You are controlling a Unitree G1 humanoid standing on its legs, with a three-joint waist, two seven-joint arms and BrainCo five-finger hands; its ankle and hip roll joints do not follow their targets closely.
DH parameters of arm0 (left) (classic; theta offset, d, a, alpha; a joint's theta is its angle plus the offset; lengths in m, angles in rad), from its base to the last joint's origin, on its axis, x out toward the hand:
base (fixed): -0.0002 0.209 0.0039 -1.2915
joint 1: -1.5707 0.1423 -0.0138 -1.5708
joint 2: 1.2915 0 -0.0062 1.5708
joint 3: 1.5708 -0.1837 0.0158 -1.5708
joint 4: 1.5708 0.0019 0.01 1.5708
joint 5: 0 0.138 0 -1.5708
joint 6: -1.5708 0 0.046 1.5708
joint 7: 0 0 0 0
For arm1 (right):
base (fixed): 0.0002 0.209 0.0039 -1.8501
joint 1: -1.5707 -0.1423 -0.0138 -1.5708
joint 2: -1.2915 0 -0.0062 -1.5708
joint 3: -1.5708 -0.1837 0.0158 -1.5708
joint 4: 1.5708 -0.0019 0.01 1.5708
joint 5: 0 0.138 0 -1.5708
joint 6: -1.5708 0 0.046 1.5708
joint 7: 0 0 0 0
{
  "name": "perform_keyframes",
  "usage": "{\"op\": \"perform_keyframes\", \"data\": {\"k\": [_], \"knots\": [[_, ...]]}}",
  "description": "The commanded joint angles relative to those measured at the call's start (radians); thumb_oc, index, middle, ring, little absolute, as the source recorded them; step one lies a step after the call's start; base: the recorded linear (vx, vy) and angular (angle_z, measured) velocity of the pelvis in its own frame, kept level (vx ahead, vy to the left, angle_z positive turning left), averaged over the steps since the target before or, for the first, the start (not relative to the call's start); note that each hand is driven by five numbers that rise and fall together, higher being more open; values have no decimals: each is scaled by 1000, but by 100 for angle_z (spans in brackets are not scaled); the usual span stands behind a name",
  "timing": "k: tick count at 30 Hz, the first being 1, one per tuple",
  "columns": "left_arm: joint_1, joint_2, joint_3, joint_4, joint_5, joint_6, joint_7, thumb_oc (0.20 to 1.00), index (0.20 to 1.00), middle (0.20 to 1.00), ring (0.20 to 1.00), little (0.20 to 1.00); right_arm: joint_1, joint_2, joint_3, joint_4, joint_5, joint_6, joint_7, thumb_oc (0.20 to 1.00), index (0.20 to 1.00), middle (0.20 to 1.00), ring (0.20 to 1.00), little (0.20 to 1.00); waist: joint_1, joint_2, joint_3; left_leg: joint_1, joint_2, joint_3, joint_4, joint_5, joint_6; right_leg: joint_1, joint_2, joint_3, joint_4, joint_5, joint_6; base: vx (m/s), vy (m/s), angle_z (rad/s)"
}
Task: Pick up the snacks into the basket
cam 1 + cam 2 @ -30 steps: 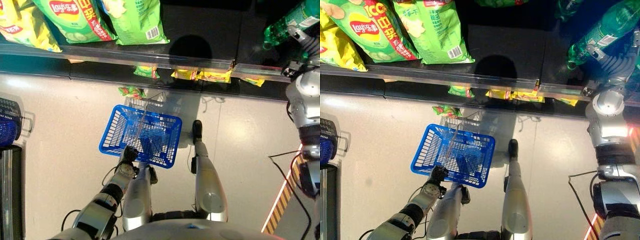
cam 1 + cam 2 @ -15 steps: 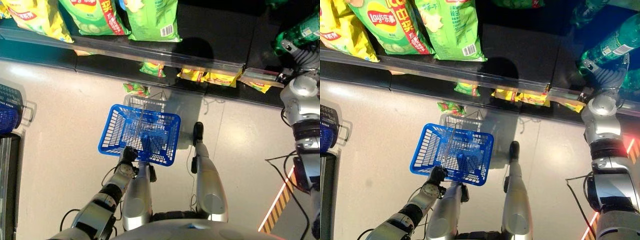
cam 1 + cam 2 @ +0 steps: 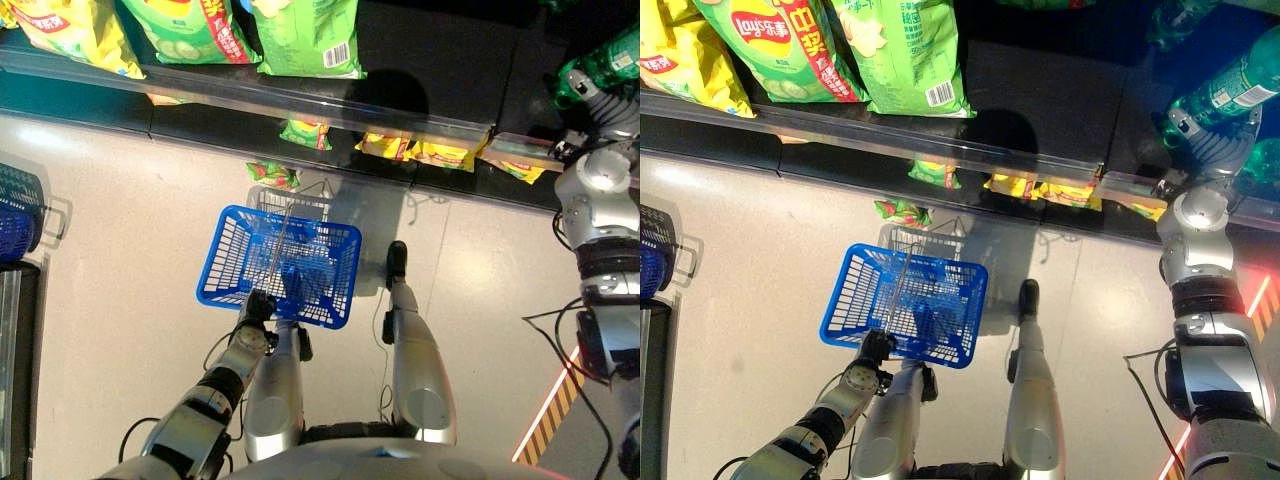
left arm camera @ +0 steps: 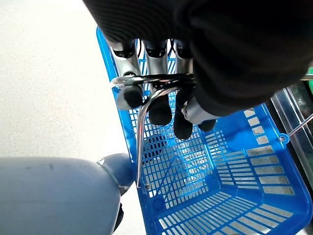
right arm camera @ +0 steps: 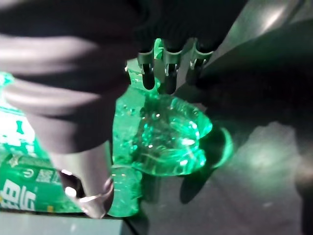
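Note:
My left hand (image 4: pixel 161 105) is shut on the metal handle (image 4: pixel 142 142) of the blue basket (image 3: pixel 232 262), which hangs low above the floor in front of me. Large green (image 3: pixel 305 35) and yellow (image 3: pixel 75 35) chip bags lie on the shelf at the upper left. Small snack packs (image 3: pixel 420 150) sit on the lower shelf, and one pack (image 3: pixel 270 177) lies on the floor beyond the basket. My right hand (image 3: pixel 1198 125) reaches onto the shelf at the upper right. A green bottle (image 5: pixel 161 142) lies between its straight thumb (image 5: pixel 88 171) and fingers (image 5: pixel 166 73).
The shelf's clear front rail (image 3: pixel 300 100) runs across the view above the floor. A stack of dark blue baskets (image 3: pixel 20 220) stands at the left edge. Yellow-black floor tape (image 3: pixel 550 420) marks the lower right. More green bottles (image 5: pixel 19 196) lie beside the right hand.
The whole picture has shifted a little, so the camera moved. The left hand still holds the basket handle and the right hand stays at the green bottle.

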Motion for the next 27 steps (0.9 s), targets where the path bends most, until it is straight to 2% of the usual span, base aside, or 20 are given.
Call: {"op": "perform_keyframes", "data": {"k": [1,5,6,7,17,24,27], "knots": [[68,29,-48,7,-3,0,-11,200,200,200,200,200,-75,80,97,52,98,10,104,1000,1000,1000,1000,1000,57,-2,-15,-63,-61,-18,73,-46,39,-32,-14,-3,171,-118,48,0,0,0],[70,35,-58,2,-11,-3,-12,200,200,200,200,200,-156,80,132,101,126,10,108,1000,1000,1000,1000,1000,65,0,-15,-69,-64,-20,78,-48,39,-32,-16,-3,169,-117,49,0,0,0],[71,36,-61,0,-13,-2,-11,200,200,200,200,200,-172,81,139,115,116,13,98,473,473,473,473,473,67,1,-15,-71,-64,-21,78,-47,39,-32,-17,-4,168,-117,49,0,0,0],[74,37,-65,1,-17,0,-10,200,200,200,200,200,-193,77,151,125,94,21,80,200,200,200,200,200,71,1,-15,-69,-63,-24,78,-52,39,-30,-17,-5,172,-124,50,0,0,0],[64,39,-69,-15,-20,-4,2,200,200,200,200,200,-193,93,197,46,26,36,72,200,200,200,200,200,86,-8,-14,-104,-68,-49,70,-31,37,-45,-26,-34,168,-114,53,6,-13,9],[64,37,-45,-48,-11,2,13,200,200,200,200,200,-23,165,185,-72,-68,41,76,200,200,200,200,200,85,-15,-14,-116,-68,-56,70,-28,34,-48,-30,-48,163,-114,53,0,2,5],[71,30,-16,-66,-10,3,22,200,200,200,200,200,154,244,141,-199,-86,27,85,200,200,200,200,200,77,-18,-14,-116,-68,-56,63,-24,33,-47,-30,-51,161,-113,54,-9,1,7]]}}
